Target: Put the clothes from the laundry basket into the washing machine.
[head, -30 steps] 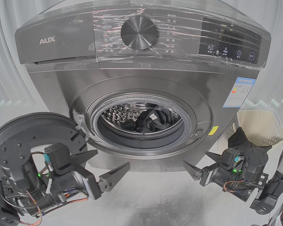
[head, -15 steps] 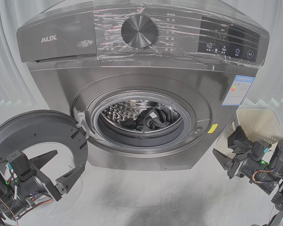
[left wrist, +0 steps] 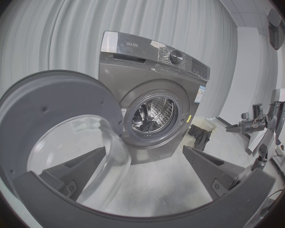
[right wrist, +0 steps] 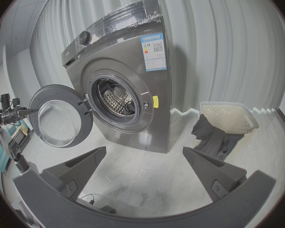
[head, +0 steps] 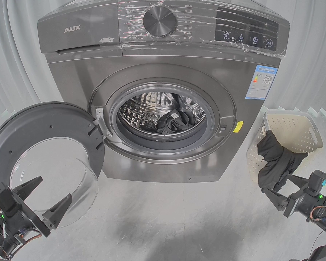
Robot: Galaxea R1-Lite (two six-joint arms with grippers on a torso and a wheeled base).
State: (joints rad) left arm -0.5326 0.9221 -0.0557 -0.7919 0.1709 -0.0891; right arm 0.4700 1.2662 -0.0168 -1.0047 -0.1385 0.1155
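The grey washing machine (head: 163,66) stands with its round door (head: 43,127) swung wide to the left. Dark clothes (head: 172,121) lie inside the drum. To the machine's right stands a cream laundry basket (head: 300,127), and a dark garment (head: 277,160) hangs over its near rim down to the floor. My left gripper (head: 54,188) is open and empty, low in front of the door (left wrist: 53,105). My right gripper (head: 277,183) is open and empty, just below the hanging garment (right wrist: 212,140).
Pale grey floor (head: 177,214) spreads in front of the machine between the two arms. White pleated curtains (head: 11,55) run behind and beside the machine. The open door's glass bowl (head: 58,178) bulges toward my left gripper.
The head view has pulled back, so the machine looks smaller and higher. Both grippers drew away from the drum opening, outward to either side, still open and empty.
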